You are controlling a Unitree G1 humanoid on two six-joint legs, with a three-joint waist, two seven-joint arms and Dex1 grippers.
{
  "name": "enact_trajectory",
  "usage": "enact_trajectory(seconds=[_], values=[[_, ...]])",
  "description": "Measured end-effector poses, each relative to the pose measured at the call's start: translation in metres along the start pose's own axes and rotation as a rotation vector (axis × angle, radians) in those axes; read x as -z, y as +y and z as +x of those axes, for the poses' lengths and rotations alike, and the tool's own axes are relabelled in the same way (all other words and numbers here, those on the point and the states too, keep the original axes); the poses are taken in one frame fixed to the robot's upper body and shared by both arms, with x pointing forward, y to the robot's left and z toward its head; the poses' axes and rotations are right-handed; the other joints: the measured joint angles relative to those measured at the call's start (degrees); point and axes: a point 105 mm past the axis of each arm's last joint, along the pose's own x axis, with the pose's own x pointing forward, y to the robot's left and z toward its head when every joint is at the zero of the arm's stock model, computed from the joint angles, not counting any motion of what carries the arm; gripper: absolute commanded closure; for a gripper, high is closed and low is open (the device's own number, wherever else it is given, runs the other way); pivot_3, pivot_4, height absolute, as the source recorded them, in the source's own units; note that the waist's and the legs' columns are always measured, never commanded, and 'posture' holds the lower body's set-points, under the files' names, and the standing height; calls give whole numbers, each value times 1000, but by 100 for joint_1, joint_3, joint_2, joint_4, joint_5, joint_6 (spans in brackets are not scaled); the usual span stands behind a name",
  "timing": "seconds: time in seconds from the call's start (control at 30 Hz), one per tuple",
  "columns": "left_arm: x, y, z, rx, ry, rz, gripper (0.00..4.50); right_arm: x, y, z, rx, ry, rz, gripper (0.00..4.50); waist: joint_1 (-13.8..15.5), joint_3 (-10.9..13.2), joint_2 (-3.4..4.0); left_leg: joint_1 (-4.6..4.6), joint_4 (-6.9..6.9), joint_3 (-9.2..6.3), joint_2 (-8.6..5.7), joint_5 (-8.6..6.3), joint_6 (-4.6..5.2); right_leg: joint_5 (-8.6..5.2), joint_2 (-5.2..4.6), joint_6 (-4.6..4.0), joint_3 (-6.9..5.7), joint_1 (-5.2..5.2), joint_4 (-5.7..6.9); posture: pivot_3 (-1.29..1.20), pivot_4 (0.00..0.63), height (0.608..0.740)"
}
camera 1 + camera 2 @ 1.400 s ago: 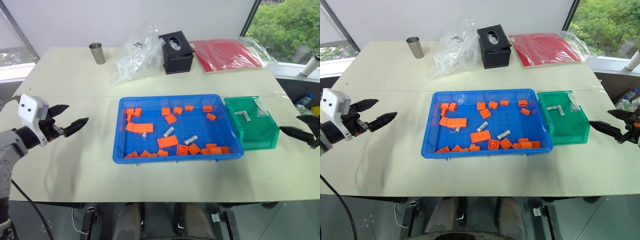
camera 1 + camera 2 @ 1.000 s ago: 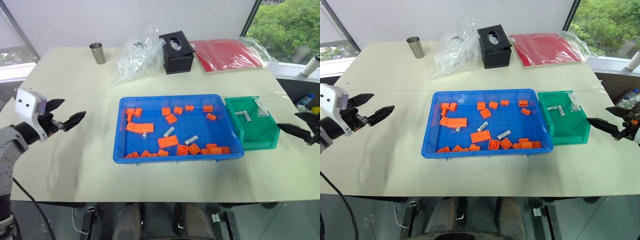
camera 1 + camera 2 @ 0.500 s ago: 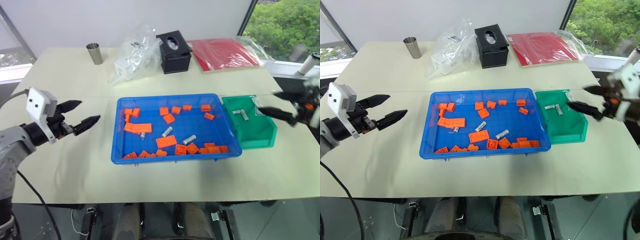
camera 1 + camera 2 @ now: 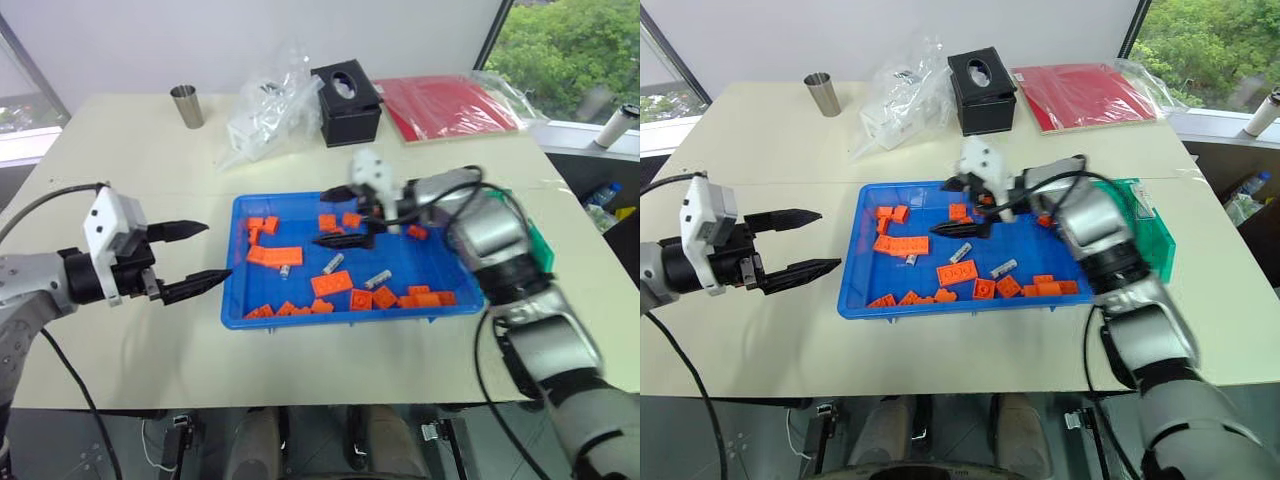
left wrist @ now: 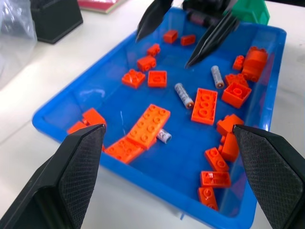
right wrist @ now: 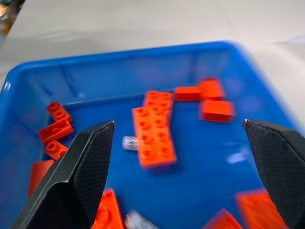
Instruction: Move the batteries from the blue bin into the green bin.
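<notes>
Batteries point(image 5: 183, 95) lie loose among orange bricks point(image 5: 147, 126) on the floor of the blue bin point(image 4: 240, 310), which sits in the middle of the pale worktop point(image 4: 130, 150); three can be made out there, one touching the edge of the long flat brick toward the robot's left and two nearer the middle of the bin. The worktop is the largest thing, carrying a red folder point(image 4: 450, 105) at the far right, a crumpled clear plastic bag point(image 4: 270, 115) and a black tissue box point(image 4: 349, 92) at the far middle, and a small steel cup point(image 4: 186, 105) at the far left. The green bin point(image 4: 1150, 235) stands just beside the blue bin on the robot's right, largely hidden by the right arm, so its contents cannot be seen. The right arm reaches across over the blue bin, and the right gripper point(image 4: 345, 215) hangs above the bricks in the bin's middle, fingers spread wide and holding nothing. The left gripper point(image 4: 200, 255) is over the bare worktop just beside the blue bin's left wall, pointing toward the bin, its two black fingers spread wide apart and empty
</notes>
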Motion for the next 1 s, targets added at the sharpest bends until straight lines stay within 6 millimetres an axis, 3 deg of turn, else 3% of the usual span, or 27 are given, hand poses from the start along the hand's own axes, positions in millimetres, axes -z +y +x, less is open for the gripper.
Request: enact_trajectory(seconds=[0.2,0.37,0.57,0.7,0.83,1.0], values=[[1,-4,-2,-8,3,-6,0,22,5,24,-48,38,19,74,-16,0,0,4,0,0,1,0,-1,0,0,0,0,0,3,0,150,736],[1,-7,-5,-19,3,-7,0,45,7,35,-54,107,1,74,-30,0,0,4,-1,0,1,0,-1,0,2,0,0,0,4,0,150,736],[0,-5,-5,-26,-2,-6,0,55,2,40,-21,132,-6,74,-29,0,1,5,-1,0,2,1,-2,0,1,0,0,0,4,0,150,736],[-6,-3,-5,-32,-15,10,0,54,0,42,-9,107,0,1200,-35,1,1,5,-2,1,2,1,-2,0,2,0,0,0,4,0,150,736],[-6,-1,-4,-32,-15,11,0,51,-2,39,-3,85,8,3349,-33,1,2,5,-2,1,2,1,-2,1,2,0,0,0,4,0,150,736],[-6,4,-1,-37,-20,9,0,39,-7,33,16,44,18,3373,-33,1,2,5,-3,1,2,1,-2,1,1,0,0,0,4,0,150,736]])
